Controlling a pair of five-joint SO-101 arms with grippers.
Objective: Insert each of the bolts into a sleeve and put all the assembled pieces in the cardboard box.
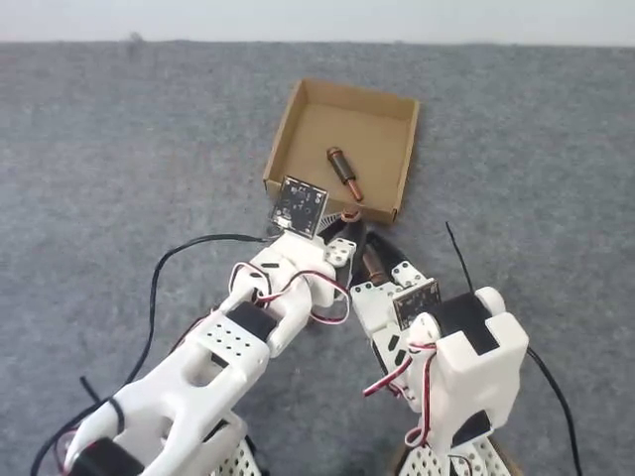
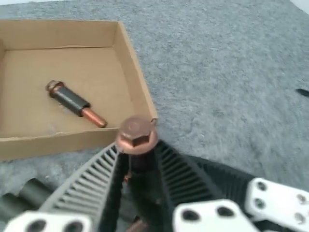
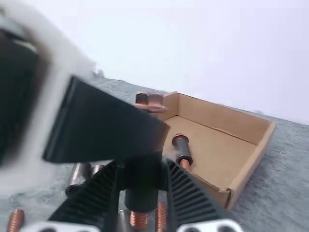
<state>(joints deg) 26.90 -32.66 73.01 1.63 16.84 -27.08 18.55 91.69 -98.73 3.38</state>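
Cardboard box [image 1: 382, 139] mostly free; one assembled piece [image 1: 345, 174] lies seemingly central.

2 white arms [image 1: 228, 347] carry black motors [image 1: 474, 332], red-and-white cables [image 1: 298, 288], and black ribbed fingers [image 2: 91, 179].

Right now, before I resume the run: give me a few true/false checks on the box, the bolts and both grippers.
1. One assembled piece lies in the cardboard box. True.
2. The left gripper is open and empty. False: it is shut on a bolt.
3. The right gripper grips a dark sleeve. True.
4. The box lies tipped on its side. False: it sits flat, open side up.
5. Both grippers hang over the box's middle. False: they are just outside the wall nearest the arms.
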